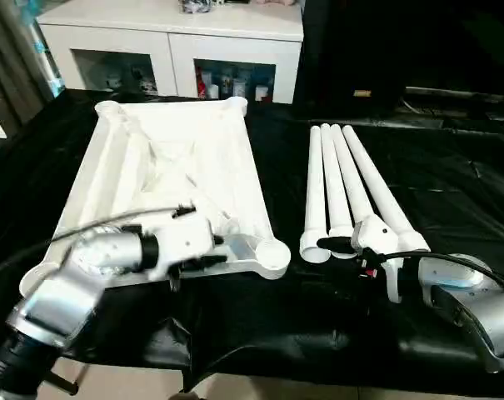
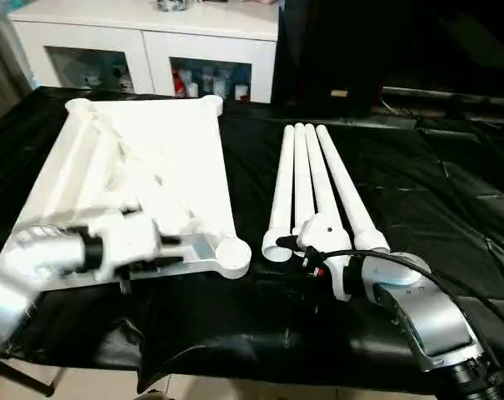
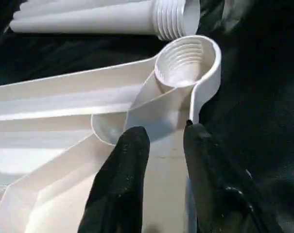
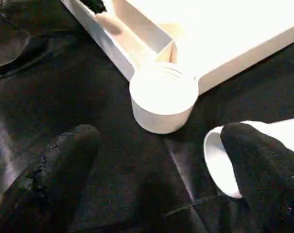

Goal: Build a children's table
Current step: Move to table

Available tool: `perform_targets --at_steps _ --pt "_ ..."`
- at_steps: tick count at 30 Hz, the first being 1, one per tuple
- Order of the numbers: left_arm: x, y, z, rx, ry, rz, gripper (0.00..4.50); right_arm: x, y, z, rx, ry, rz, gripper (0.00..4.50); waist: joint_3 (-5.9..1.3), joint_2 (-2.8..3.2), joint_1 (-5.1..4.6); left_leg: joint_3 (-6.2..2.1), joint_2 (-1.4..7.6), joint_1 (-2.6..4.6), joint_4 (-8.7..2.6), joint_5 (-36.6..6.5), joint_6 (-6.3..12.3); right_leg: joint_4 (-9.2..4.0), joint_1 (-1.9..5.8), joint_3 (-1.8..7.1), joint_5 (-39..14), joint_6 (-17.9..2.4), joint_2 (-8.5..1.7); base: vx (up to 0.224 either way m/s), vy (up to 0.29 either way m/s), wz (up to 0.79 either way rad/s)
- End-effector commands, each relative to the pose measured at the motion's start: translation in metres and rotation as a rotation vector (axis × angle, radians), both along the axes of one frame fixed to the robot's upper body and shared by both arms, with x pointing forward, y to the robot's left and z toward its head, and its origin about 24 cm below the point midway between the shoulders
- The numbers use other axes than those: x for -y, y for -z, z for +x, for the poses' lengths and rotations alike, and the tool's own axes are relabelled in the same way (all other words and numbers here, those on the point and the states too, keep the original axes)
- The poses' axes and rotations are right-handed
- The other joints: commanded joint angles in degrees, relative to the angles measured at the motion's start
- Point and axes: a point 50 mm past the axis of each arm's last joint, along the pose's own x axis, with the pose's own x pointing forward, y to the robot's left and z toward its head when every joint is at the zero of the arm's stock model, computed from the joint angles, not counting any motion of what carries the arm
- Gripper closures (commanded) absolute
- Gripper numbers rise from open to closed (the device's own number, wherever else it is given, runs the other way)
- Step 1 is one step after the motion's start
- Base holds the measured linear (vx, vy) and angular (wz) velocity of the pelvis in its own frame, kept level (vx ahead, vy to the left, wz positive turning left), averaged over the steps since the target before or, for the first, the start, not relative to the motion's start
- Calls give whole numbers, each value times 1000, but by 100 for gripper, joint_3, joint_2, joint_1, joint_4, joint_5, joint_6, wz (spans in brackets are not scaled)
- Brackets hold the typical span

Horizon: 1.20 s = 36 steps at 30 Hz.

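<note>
- Left gripper [image 3: 161, 145] is hovering over the near edge of the upside-down white plastic square tabletop with ribbed underside [image 1: 177, 167], its two black fingers slightly apart on either side of a rib just behind the near-right round threaded corner socket [image 3: 188, 60]; I am judging it as holding nothing.
- Right gripper [image 4: 156, 160] is spreading its fingers wide over the black cloth-covered work surface [image 1: 451, 183], one finger [image 4: 263, 165] lying against the open end of the nearest of the four long white cylindrical tube legs [image 1: 343, 183].
- Tabletop is lying on the left of the cloth; legs are lying side by side to its right, fanned slightly, apart from the top.
- White cabinet with glass doors [image 1: 168, 42] is standing behind the surface.
- Progress, as I am reading it: parts laid out only. No leg is seated in any socket yet; all four are waiting to be picked up, aligned and screwed in, then the table turned upright.
</note>
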Motion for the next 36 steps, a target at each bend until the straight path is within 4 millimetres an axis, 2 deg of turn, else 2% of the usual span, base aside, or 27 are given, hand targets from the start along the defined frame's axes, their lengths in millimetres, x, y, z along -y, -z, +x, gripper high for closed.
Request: perform_targets --at_steps 1,2,3,4,6,7,8,9,10,11,15,16,18,20,21,22,23,24,25,26,27,30,35,36 --pt "-10 -1 7 15 -7 58 265 1 -10 3 20 -11 14 0 -359 -1 -5 -11 120 55 -456 -1375 26 -547 209 213 -1688 -848 -390 0 0 0" --pt "-13 1 11 4 -11 75 255 -1 -11 4 22 -23 17 0 -362 -21 -10 -12 126 50 -462 -1341 7 -537 218 212 -1624 -844 -395 0 0 0" --pt "-16 3 15 -3 -17 89 255 -3 -12 5 26 -34 15 0 -362 -15 -6 -10 120 51 -459 -1328 3 -532 213 212 -1615 -845 -398 0 0 0" --pt "-21 7 22 -3 -37 124 239 -6 -12 6 27 -48 12 0 -368 -48 -17 1 119 46 -455 -1271 10 -535 218 215 -1567 -842 -396 0 0 0" --pt "-24 11 26 -15 -52 143 231 -7 -11 6 27 -56 10 0 -388 -15 -2 -2 119 51 -448 -1174 -5 -514 223 219 -1435 -839 -410 0 0 0" --pt "-27 15 31 -28 -62 161 231 -9 -11 5 25 -62 8 0 -387 -52 -13 7 117 41 -449 -1100 13 -525 224 221 -1315 -848 -395 0 0 0" --pt "-31 21 34 -52 -67 191 231 -11 -11 4 21 -70 10 0 -415 -29 -2 -3 126 43 -440 -995 5 -481 243 219 -1068 -900 -413 0 0 0" --pt "-33 25 35 -82 -64 205 231 -11 -12 4 18 -75 12 0 -403 -26 -2 6 117 47 -443 -998 24 -507 227 219 -1068 -893 -399 0 0 0" --pt "-34 25 36 -88 -64 207 231 -12 -12 4 17 -76 12 0 -421 -35 -1 0 124 42 -442 -967 3 -469 255 220 -912 -933 -413 0 0 0" --pt "-36 30 36 -118 -62 211 231 -12 -12 3 15 -78 13 0 -417 -3 6 -2 132 45 -443 -948 -7 -468 249 220 -827 -978 -425 0 0 0" --pt "-42 45 42 -144 -77 245 231 -13 -12 -1 8 -88 0 0 -408 25 2 1 135 64 -450 -1156 -57 -500 250 222 -919 -1025 -424 0 0 0" --pt "-42 45 43 -145 -84 233 258 -14 -12 -2 8 -89 0 0 -404 -1 10 -1 140 67 -450 -1233 -78 -505 258 225 -1032 -1016 -437 0 0 0" --pt "-40 43 50 -87 -115 211 265 -14 -12 -4 6 -90 3 0 -380 19 0 0 136 72 -461 -1401 -114 -538 245 226 -1333 -967 -436 0 0 0" --pt "-40 42 53 -57 -128 211 271 -14 -13 -4 4 -87 5 0 -386 9 -1 -18 151 81 -476 -1450 -129 -550 246 228 -1513 -923 -448 0 0 0" --pt "-40 42 53 -53 -128 212 296 -14 -13 -4 4 -84 5 0 -386 7 1 -17 153 80 -472 -1454 -128 -550 244 231 -1527 -919 -456 0 0 0" --pt "-39 41 54 -41 -120 215 302 -14 -13 -5 1 -79 8 0 -388 7 1 -20 158 76 -475 -1448 -124 -544 245 234 -1536 -920 -460 0 0 0" --pt "-39 40 54 -30 -109 215 303 -14 -13 -6 -2 -74 10 0 -383 5 4 -21 153 72 -478 -1431 -106 -560 244 235 -1571 -893 -454 0 0 0" --pt "-39 40 54 -31 -96 213 303 -14 -12 -7 -6 -71 12 0 -381 -32 1 -19 153 70 -481 -1425 -100 -560 245 234 -1589 -875 -450 0 0 0" --pt "-39 40 53 -29 -85 219 311 -14 -12 -9 -10 -71 13 0 -384 -6 8 -25 166 75 -486 -1429 -106 -551 235 236 -1607 -870 -461 0 0 0" --pt "-39 41 53 -28 -82 222 311 -14 -11 -9 -10 -71 13 0 -380 -5 0 -27 166 62 -489 -1440 -115 -550 239 236 -1622 -867 -468 0 0 0" --pt "-39 41 53 -27 -78 224 327 -14 -11 -9 -12 -71 13 0 -380 -32 -6 -25 165 58 -491 -1437 -110 -555 242 233 -1635 -867 -469 0 0 0" --pt "-41 42 50 -38 -61 233 331 -16 -10 -10 -16 -74 13 0 -387 -60 -21 -21 162 43 -483 -1314 -75 -538 245 232 -1546 -864 -465 0 0 0" --pt "-43 45 47 -59 -44 249 360 -19 -11 -9 -16 -78 15 0 -386 -50 -24 -8 164 49 -474 -1226 -44 -527 233 238 -1418 -916 -472 0 0 0" --pt "-45 47 45 -70 -40 268 360 -20 -11 -8 -15 -80 16 0 -388 -67 -31 -7 162 44 -473 -1198 -44 -519 239 236 -1393 -917 -468 0 0 0"
